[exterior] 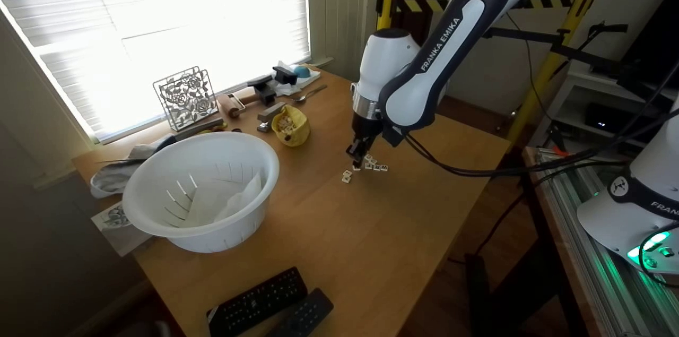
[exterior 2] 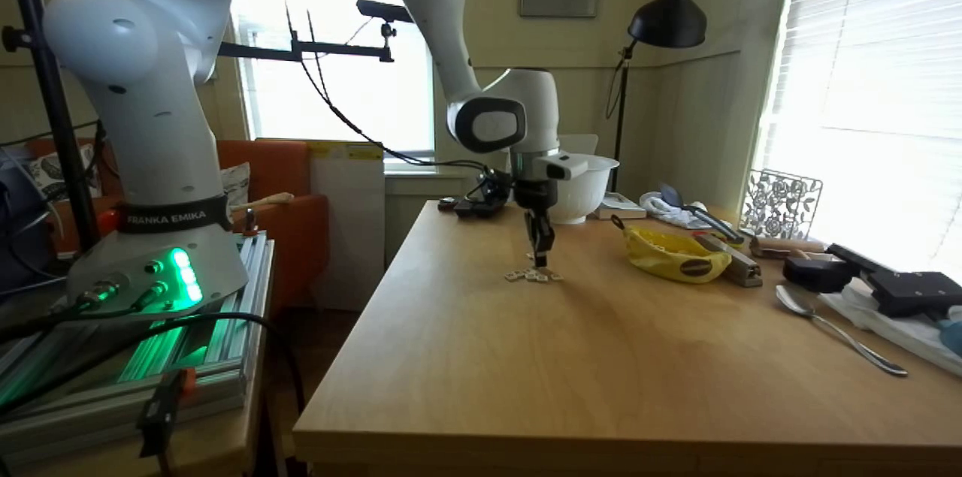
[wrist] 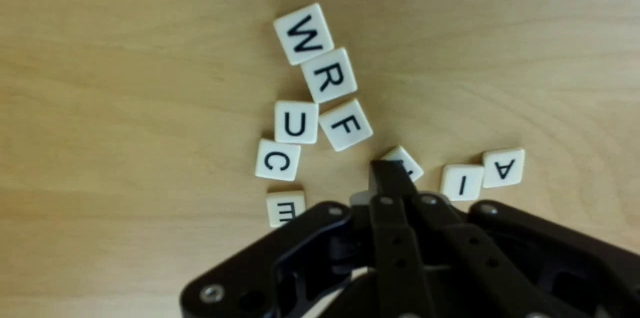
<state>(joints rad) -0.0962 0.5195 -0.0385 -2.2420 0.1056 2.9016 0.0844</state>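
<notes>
We see the gripper (exterior 2: 540, 259) clenched low over the table (exterior 2: 571, 364), its tips hiding part of a letter tile (wrist: 406, 162); whether they touch it, we cannot tell. The F tile (wrist: 346, 125) and the I tile (wrist: 462, 183) lie near it.

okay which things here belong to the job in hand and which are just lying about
Seemingly part of the job: end effector; letter tiles near its tip; perhaps yellow pouch of pale pieces.

Apparently just lying about: white slotted bowl; remotes; spoon; metal floral holder.
</notes>
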